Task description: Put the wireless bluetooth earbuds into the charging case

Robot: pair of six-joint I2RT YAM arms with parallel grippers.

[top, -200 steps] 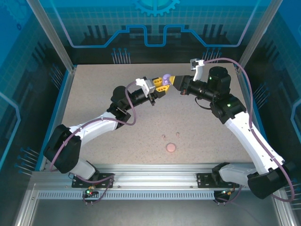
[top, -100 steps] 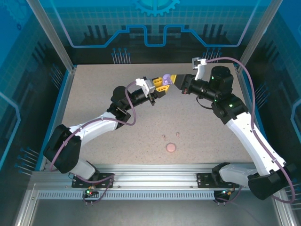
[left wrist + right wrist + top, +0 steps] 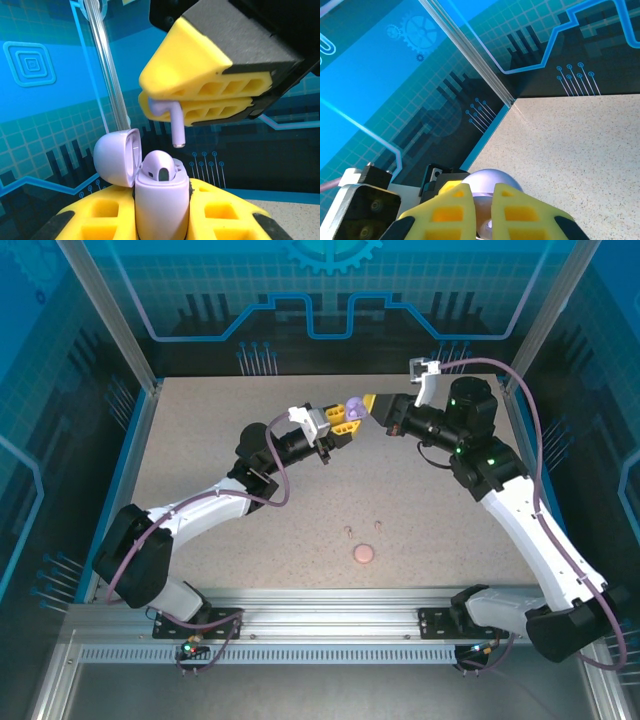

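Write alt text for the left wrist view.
The right gripper, pinching a pale purple earbud with its stem pointing down, hovers just above an open pale purple charging case. The left gripper holds the case upright between its yellow fingers, lid flipped open to the left, against a blue patterned wall.

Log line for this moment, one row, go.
left: jaws shut on open purple charging case | right: jaws shut on purple earbud, stem down, above case | insertion: not yet done
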